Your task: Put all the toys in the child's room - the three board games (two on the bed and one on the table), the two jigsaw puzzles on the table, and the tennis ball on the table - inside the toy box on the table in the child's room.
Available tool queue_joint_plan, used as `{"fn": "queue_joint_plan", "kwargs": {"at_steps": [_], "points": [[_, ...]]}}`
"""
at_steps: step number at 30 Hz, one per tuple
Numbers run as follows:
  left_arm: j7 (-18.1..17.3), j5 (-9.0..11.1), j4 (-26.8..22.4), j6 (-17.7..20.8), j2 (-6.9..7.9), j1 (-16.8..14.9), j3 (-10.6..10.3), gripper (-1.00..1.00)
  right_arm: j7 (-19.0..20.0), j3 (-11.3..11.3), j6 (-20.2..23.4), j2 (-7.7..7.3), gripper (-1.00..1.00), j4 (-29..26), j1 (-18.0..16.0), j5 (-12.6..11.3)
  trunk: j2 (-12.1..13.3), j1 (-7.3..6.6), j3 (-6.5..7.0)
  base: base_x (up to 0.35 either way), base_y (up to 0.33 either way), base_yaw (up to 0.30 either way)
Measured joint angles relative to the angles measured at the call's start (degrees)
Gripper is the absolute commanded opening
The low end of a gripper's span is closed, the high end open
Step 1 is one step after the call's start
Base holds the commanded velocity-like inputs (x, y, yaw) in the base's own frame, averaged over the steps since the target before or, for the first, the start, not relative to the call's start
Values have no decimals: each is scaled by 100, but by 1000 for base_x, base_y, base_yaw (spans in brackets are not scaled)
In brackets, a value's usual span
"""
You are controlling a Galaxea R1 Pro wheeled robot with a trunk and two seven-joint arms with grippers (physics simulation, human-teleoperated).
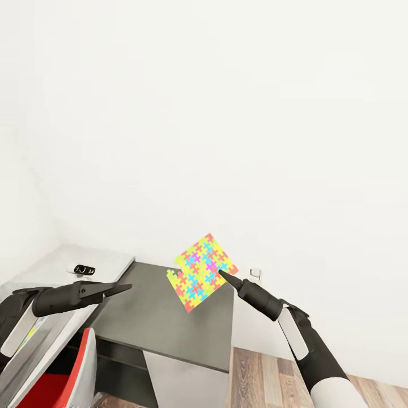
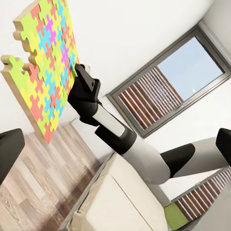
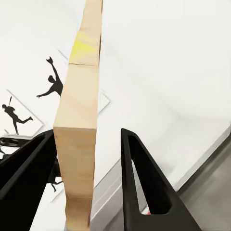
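My right gripper point(image 1: 222, 274) is shut on one corner of a jigsaw puzzle point(image 1: 202, 272), a multicoloured slab held tilted in the air above the dark end of the table point(image 1: 164, 317). In the right wrist view the slab's pale edge point(image 3: 79, 159) stands between the two black fingers. My left gripper point(image 1: 126, 288) hovers open and empty over the table, left of the puzzle; its fingers point(image 2: 9, 149) sit far apart. A second jigsaw puzzle point(image 1: 31, 334) lies on the pale tabletop, partly behind my left arm. The toy box, board games and tennis ball are out of view.
A red chair point(image 1: 62, 379) stands at the table's near side, lower left. The small dark object point(image 1: 84, 270) by my left gripper is its camera. Wooden floor point(image 1: 266, 374) lies to the right. The beige bed point(image 2: 120, 202) and a window point(image 2: 168, 86) are behind me.
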Motion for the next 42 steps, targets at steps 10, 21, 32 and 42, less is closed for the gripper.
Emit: {"fn": "queue_joint_plan", "kwargs": {"at_steps": [10,21,32,42], "points": [[0,-1,-1,0,4,0,21,100,-34,20,0,4,-100,-15,0,1,0,0,50,0,-20,241],[0,-6,-1,0,8,-1,29,100,-195,45,11,8,-100,-19,1,14,1,1,106,-49,29,242],[0,-18,26,0,41,15,85,100,-2361,102,1281,117,-100,-94,-498,-9,-2,0,161,-41,29,242],[1,-14,49,0,168,17,106,100,-3464,156,1833,139,-100,-101,-1244,-42,-6,1,215,-58,40,240]]}}
